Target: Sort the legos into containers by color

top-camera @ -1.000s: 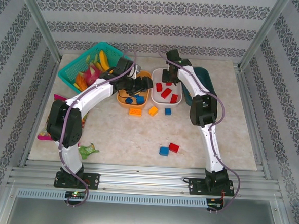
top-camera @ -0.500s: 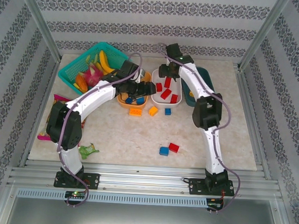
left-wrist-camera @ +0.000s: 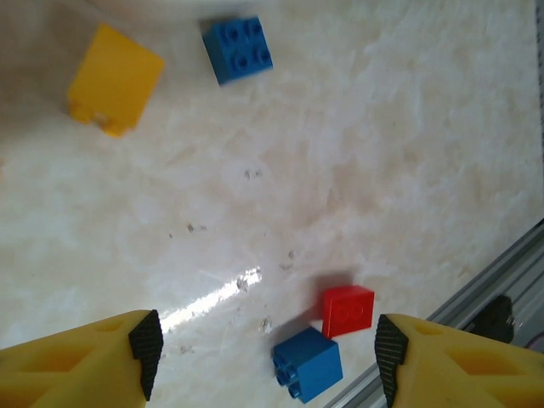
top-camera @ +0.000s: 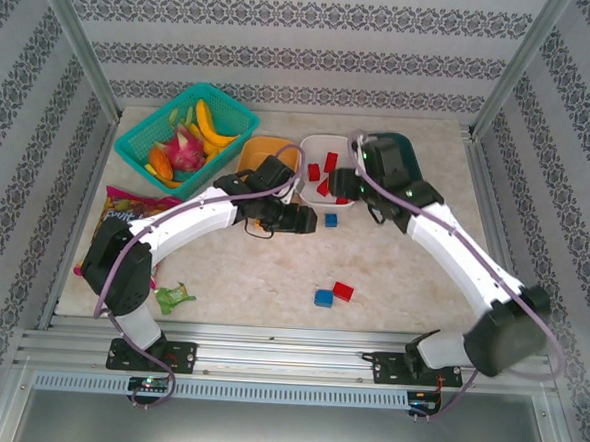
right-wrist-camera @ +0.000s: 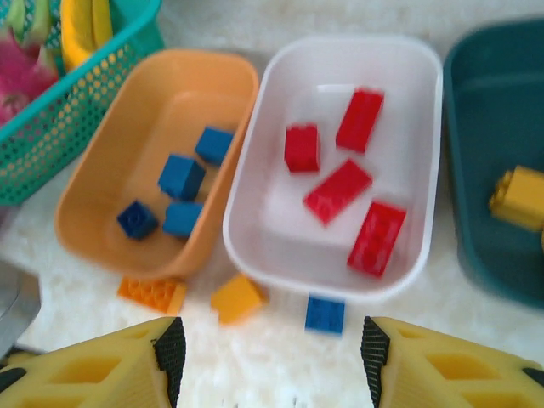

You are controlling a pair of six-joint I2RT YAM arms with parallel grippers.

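Observation:
In the right wrist view the orange tub (right-wrist-camera: 92,197) holds several blue legos (right-wrist-camera: 181,176). The white tub (right-wrist-camera: 422,183) beside it holds several red legos (right-wrist-camera: 337,191), and the dark teal tub (right-wrist-camera: 489,110) holds a yellow one (right-wrist-camera: 518,197). An orange brick (right-wrist-camera: 153,293), a yellow brick (right-wrist-camera: 237,297) and a blue brick (right-wrist-camera: 325,314) lie on the table just in front of the tubs. My right gripper (right-wrist-camera: 268,365) hovers open and empty above them. My left gripper (left-wrist-camera: 268,365) hangs open and empty over the table behind a red brick (left-wrist-camera: 347,310) and a blue brick (left-wrist-camera: 308,363) nearer the front.
A teal mesh basket (top-camera: 139,149) of toy fruit stands at the back left. A snack bag (top-camera: 126,206) and a green toy scrap (top-camera: 173,296) lie along the left side. The metal rail (top-camera: 288,336) borders the table's near edge.
My right gripper opened over the white tub and drew back toward the near side as its arm swung right. My left gripper left the orange tub and moved out over the table.

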